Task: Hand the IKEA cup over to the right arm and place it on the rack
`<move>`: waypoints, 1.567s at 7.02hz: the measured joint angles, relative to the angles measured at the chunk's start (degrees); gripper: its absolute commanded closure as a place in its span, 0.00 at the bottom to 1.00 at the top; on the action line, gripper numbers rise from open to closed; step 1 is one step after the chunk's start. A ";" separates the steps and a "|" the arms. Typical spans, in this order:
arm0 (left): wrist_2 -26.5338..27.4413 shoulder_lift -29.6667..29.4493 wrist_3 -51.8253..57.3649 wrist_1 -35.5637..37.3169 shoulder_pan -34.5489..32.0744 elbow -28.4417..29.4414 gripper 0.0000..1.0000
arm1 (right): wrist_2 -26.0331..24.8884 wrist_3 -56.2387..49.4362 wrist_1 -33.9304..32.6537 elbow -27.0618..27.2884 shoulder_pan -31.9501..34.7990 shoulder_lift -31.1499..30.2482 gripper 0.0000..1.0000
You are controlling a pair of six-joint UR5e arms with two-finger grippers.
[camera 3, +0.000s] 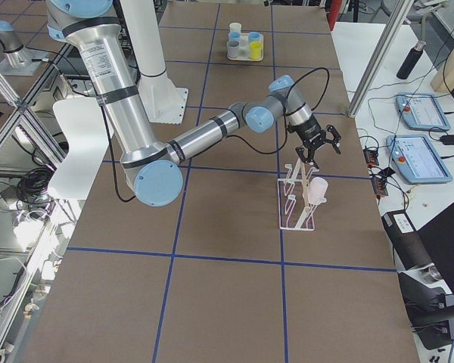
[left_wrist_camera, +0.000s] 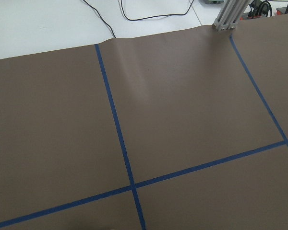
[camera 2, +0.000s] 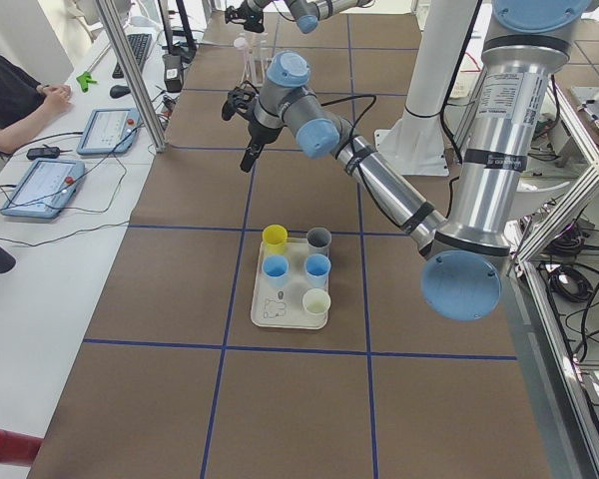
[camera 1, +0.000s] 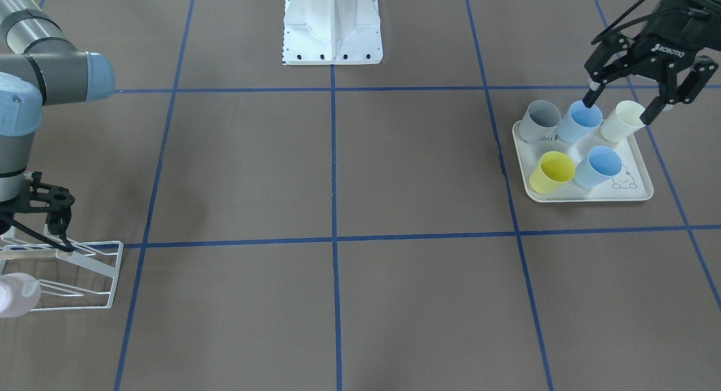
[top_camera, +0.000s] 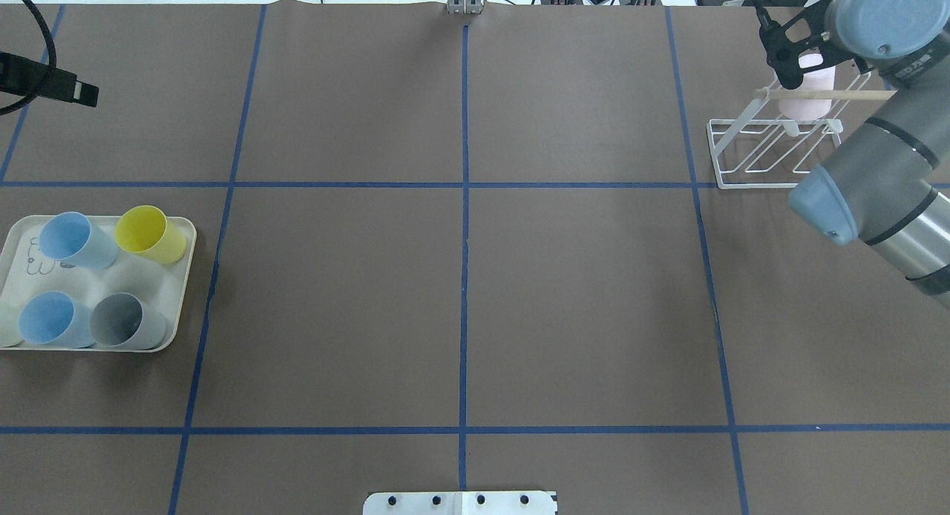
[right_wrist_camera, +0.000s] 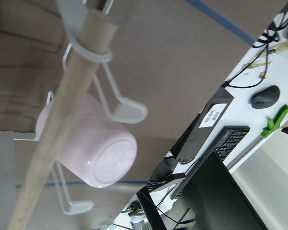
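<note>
- The table (camera 1: 338, 171) is brown with blue tape lines, and the rack stands near its end on the robot's right.
- The right arm (top_camera: 876, 181) reaches out over the rack, with its wrist turned down toward the top of it.
- The tray (camera 1: 591, 196) lies well apart from the rack, at the opposite end of the table. Five cups (camera 1: 552, 171) stand in it: grey, cream, yellow and two blue.
- The rack (top_camera: 731, 155) is white wire with upturned prongs, and a thin wooden dowel (right_wrist_camera: 62, 124) runs across its top.
- The left gripper (camera 1: 618, 110) is far from the rack. Its jaws are spread wide and hold nothing. The side view shows it raised well above the table, and its wrist camera sees only bare table.
- The right gripper (camera 3: 315, 151) hangs just above the rack. Its fingers are splayed apart with nothing between them, and it seems clear of the cup.
- The pink cup (right_wrist_camera: 93, 153) sits on the rack. It is slipped over a prong and tilted, just under the dowel, with its base facing the wrist camera.
- Judging by this, the hand-over and the placing look done for this cup. What seems left is for the right arm to lift away from the rack without knocking the cup or the dowel.
</note>
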 measured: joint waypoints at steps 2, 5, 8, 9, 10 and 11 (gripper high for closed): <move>0.20 0.16 0.93 -0.02 -0.02 0.42 0.00 | 7.23 8.26 -0.26 6.10 1.67 0.79 0.02; 0.80 2.91 13.63 -0.57 -2.52 3.71 0.00 | 20.47 42.92 0.37 11.51 -2.04 1.49 0.01; 0.88 7.31 19.32 -13.04 -3.48 13.01 0.00 | 21.80 76.05 0.61 16.10 -14.75 4.60 0.01; 0.88 8.59 18.81 -19.48 -3.47 17.41 0.00 | 21.14 83.20 0.60 16.46 -18.73 6.79 0.01; 0.90 9.48 16.66 -23.98 -3.31 20.72 0.00 | 19.98 87.88 0.62 16.60 -21.56 8.23 0.01; 1.00 10.26 13.92 -27.33 -3.06 23.06 0.00 | 18.52 90.08 0.63 16.64 -23.38 8.91 0.01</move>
